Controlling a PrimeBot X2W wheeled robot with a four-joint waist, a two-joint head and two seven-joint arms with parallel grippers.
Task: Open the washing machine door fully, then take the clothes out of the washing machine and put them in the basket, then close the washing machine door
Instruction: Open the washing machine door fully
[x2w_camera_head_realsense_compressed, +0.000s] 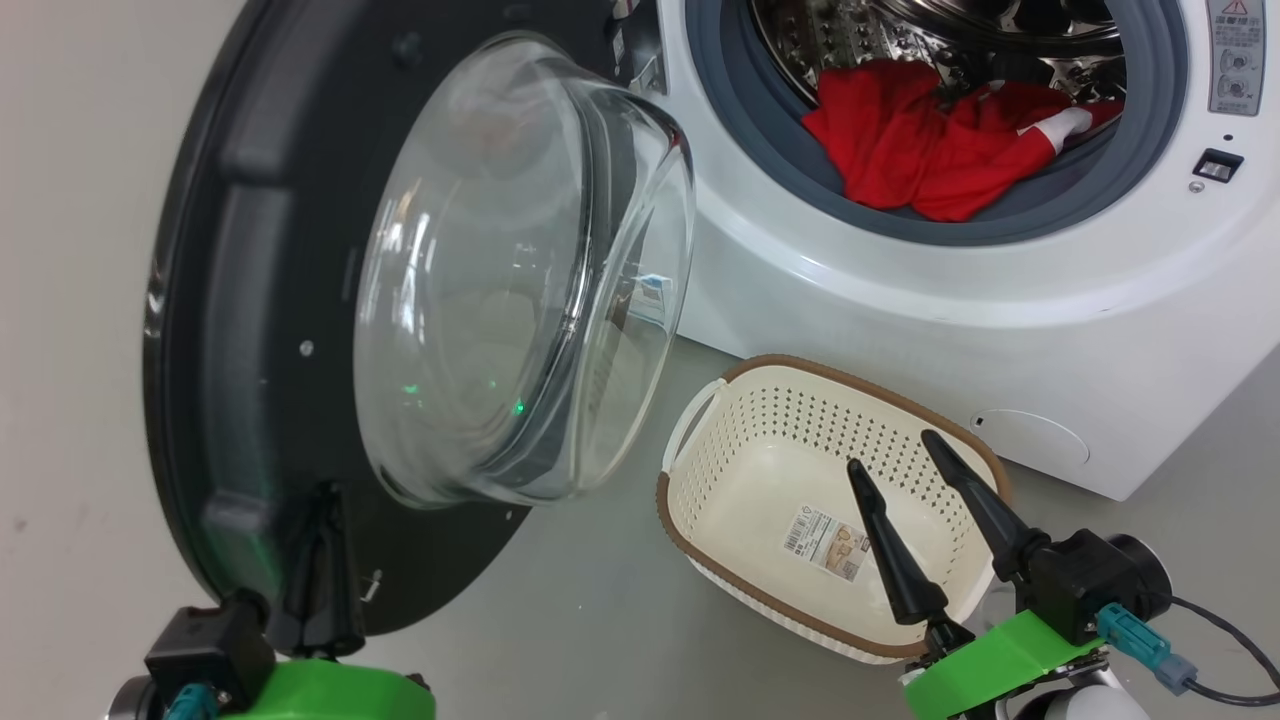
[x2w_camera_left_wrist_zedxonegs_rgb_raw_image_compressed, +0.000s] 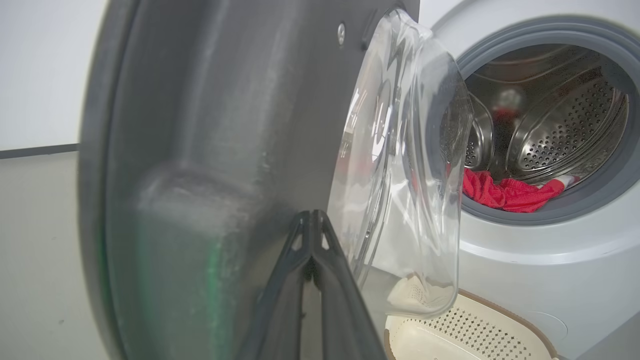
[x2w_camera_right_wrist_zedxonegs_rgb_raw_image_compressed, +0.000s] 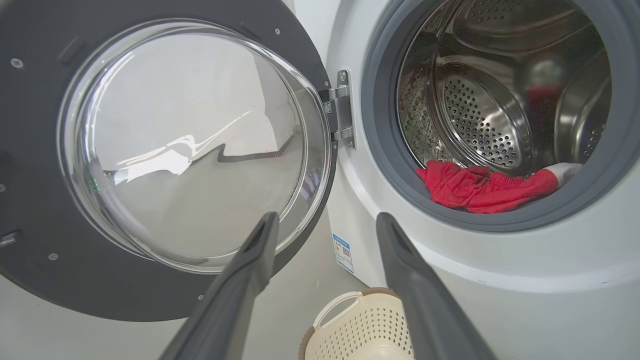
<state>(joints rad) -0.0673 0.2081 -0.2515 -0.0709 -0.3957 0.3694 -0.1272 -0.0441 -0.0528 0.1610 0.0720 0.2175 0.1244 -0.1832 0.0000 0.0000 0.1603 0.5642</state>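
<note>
Warning label (x2w_camera_head_realsense_compressed: 1237, 55) and blue label (x2w_camera_right_wrist_zedxonegs_rgb_raw_image_compressed: 343, 252) on washing machine (x2w_camera_head_realsense_compressed: 900, 300), barcode sticker (x2w_camera_head_realsense_compressed: 826, 540) in basket (x2w_camera_head_realsense_compressed: 800, 420), are all illegible.

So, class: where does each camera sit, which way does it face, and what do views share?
Head view: on the head, facing down at washing machine door, washing machine, basket; shut left end effector and open right end effector below.
Left wrist view: on that wrist, facing the door's inner side along its shut fingers.
Right wrist view: on that wrist, facing door and drum between its open fingers.
Shared: all show the clothes in the drum.

Clothes (x2w_camera_head_realsense_compressed: 930, 140) in washing machine (x2w_camera_head_realsense_compressed: 1000, 300)
</note>
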